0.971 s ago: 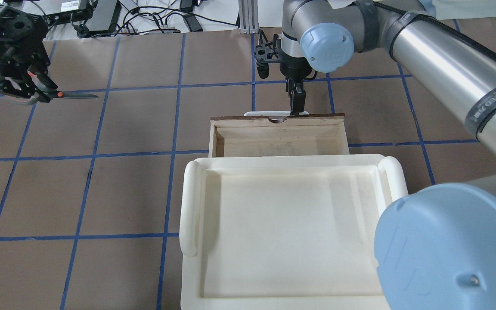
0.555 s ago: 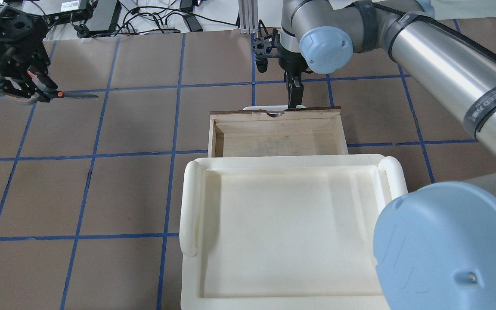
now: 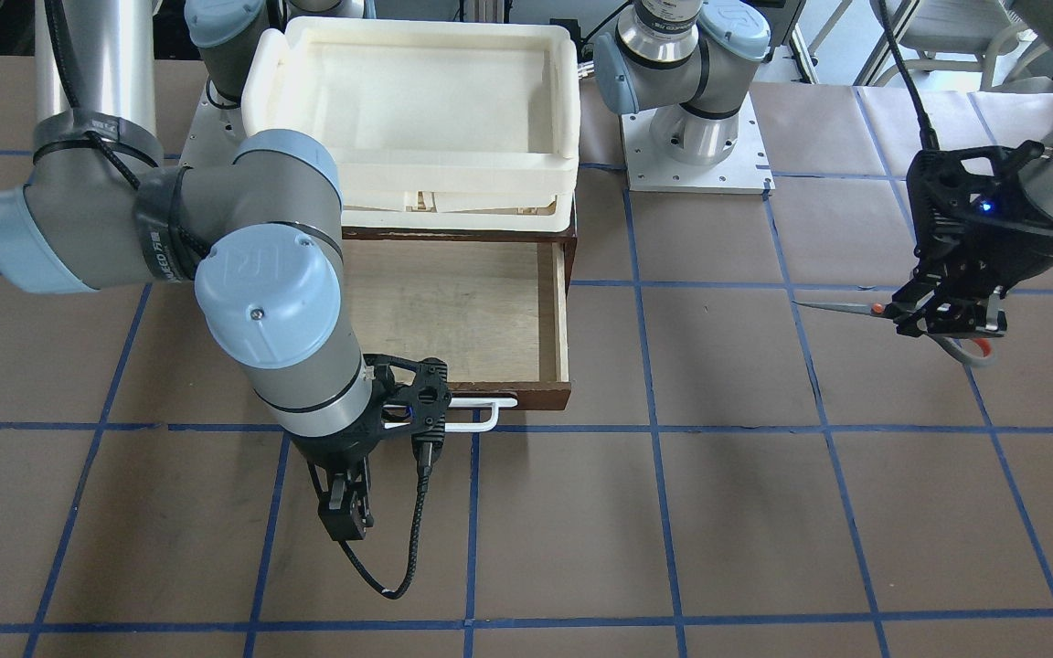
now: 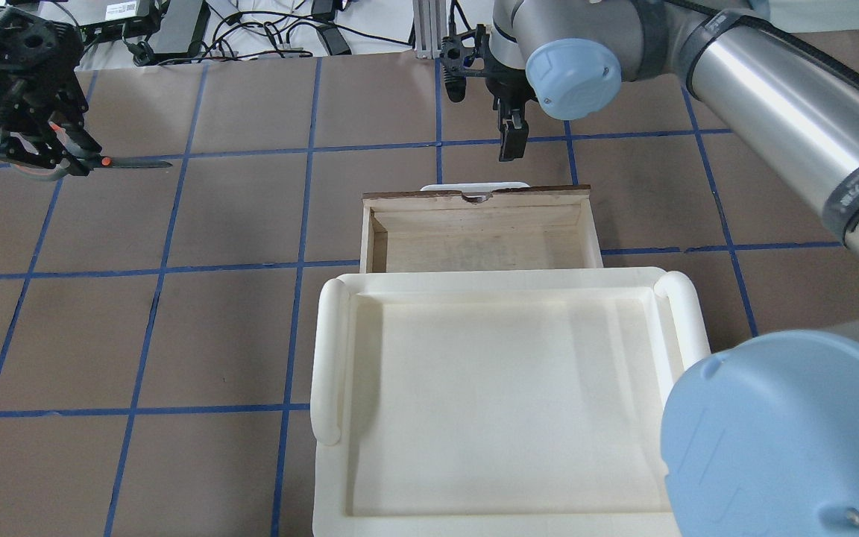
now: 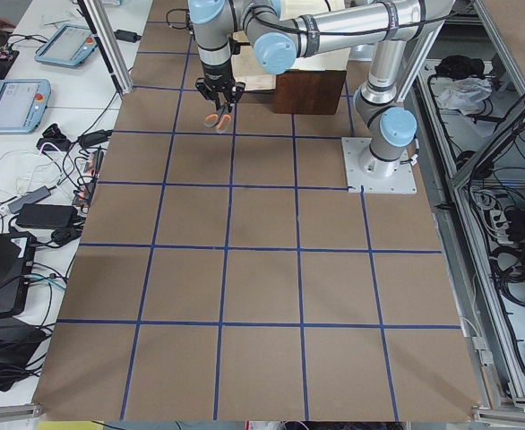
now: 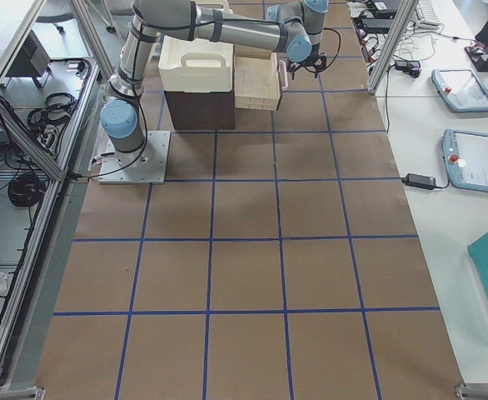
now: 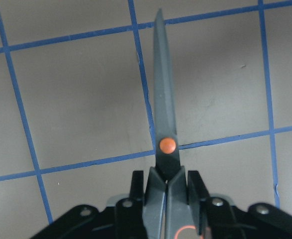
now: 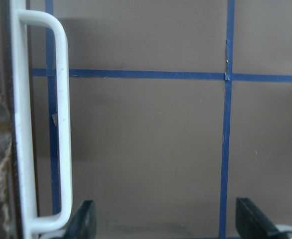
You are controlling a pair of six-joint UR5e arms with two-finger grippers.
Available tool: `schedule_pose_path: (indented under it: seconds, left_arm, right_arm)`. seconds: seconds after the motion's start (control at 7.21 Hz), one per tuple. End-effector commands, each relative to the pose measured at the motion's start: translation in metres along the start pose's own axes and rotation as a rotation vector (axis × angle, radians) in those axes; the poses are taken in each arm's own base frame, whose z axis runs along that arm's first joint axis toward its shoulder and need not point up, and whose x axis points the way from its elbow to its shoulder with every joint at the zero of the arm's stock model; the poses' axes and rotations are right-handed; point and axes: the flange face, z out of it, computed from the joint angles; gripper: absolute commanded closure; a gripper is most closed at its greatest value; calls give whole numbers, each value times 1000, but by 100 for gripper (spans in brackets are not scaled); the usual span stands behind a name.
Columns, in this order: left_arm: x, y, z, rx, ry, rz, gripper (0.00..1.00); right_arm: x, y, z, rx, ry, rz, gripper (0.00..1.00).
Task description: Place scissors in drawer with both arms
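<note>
**Scissors in the left gripper, drawer open**

The scissors (image 4: 131, 163) are clamped in the left gripper (image 4: 64, 158), well off to the robot's left of the drawer (image 4: 474, 195) and held above the brown table (image 4: 213, 335). The fingers (image 7: 138, 191) pinch them just behind the orange pivot dot. The blades stick out roughly level and point toward the drawer's side of the table.

Drawer's pulled open, with its pale plywood floor in plain sight. A cream-white tray (image 4: 329, 358) sits on top of the cabinet behind it, and all you see in it is its own smooth bottom.

Looks-wise, the dark grey blades are shut together into one long point. The grey loops with orange-red lining are mostly buried in the gripper, though one loop pokes out in the front view.

The right gripper (image 4: 511, 142) hangs out past the drawer front, near the white bar handle (image 4: 474, 185) but not touching it. The wrist cam shows its fingers (image 8: 83, 221) spread wide with just table and blue tape lines between them, so it's got hold of nothing.
</note>
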Motion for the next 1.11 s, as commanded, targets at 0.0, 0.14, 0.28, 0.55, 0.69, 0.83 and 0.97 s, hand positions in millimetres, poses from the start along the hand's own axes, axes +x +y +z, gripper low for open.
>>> schedule_pose_path:
  seconds: [0.0,0.14,0.28,0.55,0.69,0.83,0.97]
  left_arm:
    - [-10,-51,7,28,2,-38,100]
    - [-16,-102,13,18,11,-47,100]
    - [-20,-140,19,14,3,-100,100]
    - [-21,-219,31,18,-15,-114,100]
    - [-21,-249,48,14,9,-111,100]
    - [-17,-284,51,16,-22,-142,100]
    - [-17,-307,62,20,-19,-130,100]
  right_arm:
    - [-32,56,-112,1,31,164,0]
    - [-52,90,-145,-11,-9,270,0]
    - [-72,110,-166,1,-56,423,0]
    - [-109,108,-190,14,-60,891,0]
    - [-126,108,-191,11,-59,1127,0]
    - [-131,108,-195,8,-51,1338,0]
    - [-134,108,-197,-3,-38,1401,0]
